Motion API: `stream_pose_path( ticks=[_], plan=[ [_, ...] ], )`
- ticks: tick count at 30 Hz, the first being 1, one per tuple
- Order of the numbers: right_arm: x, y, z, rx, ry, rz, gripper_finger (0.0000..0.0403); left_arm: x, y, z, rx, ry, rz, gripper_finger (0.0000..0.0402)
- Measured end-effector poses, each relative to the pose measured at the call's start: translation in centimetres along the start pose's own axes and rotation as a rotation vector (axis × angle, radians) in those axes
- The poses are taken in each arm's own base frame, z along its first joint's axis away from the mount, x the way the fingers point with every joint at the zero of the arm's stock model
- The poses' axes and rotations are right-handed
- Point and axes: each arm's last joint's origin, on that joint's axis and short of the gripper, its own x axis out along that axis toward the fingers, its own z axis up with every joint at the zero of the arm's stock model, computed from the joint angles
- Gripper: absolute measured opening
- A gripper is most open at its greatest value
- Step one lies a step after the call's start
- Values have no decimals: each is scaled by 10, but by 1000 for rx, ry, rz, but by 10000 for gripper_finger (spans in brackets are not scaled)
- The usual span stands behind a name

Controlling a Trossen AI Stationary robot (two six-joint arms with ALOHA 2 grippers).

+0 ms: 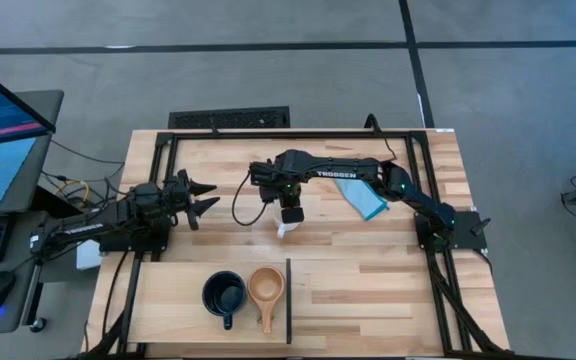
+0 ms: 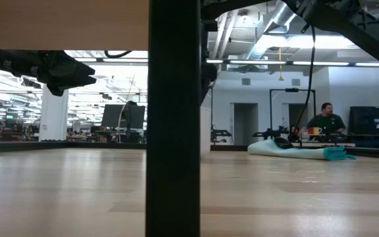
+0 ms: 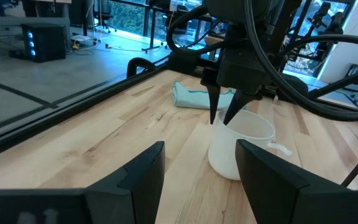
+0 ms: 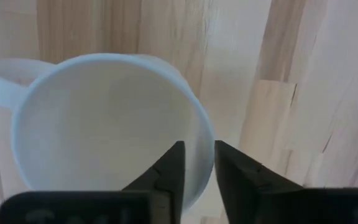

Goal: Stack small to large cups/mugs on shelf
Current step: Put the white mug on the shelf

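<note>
Right end effector (image 4: pixel 197 168): reaches to mid-bench from the right arm, pointing down over the white mug's rim; one finger inside the wall, one outside, a narrow gap each side of the wall, so whether it pinches cannot be told.
White mug (image 3: pixel 240 144): upright on the bench (image 1: pixel 388 280) near its middle, handle out to one side, apart from the shelf.
Left end effector (image 1: pixel 200 198): about half open, holding nothing, hovering at the bench's left, aimed toward the white mug.
Shelf (image 1: pixel 168 290): pale board at the bench's near edge, with a dark upright edge (image 1: pixel 288 300) on its right side.
Black mug (image 1: pixel 224 295): upright on the shelf, left of the wooden cup.
Wooden cup (image 1: pixel 266 287): on the shelf just beside the black mug, by the dark edge.
Blue cloth (image 1: pixel 361 197): folded on the bench, under the right arm.
</note>
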Motion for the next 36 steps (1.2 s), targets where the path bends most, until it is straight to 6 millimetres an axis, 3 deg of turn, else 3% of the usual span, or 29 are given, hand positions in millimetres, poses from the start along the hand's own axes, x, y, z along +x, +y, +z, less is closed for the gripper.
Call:
stream_pose_path(
  ticks=[8, 13, 19, 27, 36],
  plan=[
    [-1, 0, 0, -43, -2, -3, 188, 0, 0, 0, 0, 0, 0, 187],
    [-13, 0, 0, -43, -9, -11, 221, 0, 0, 0, 0, 0, 0, 187],
    [-41, -1, 4, -43, -107, -49, 232, 0, 0, 0, 0, 1, 0, 187],
    [-85, 2, -9, -46, -184, -116, 232, 0, 0, 0, 0, 1, 0, 187],
    [-150, 14, -30, 58, -365, -169, 232, 0, 0, 0, 11, 1, 1, 187]
  ],
)
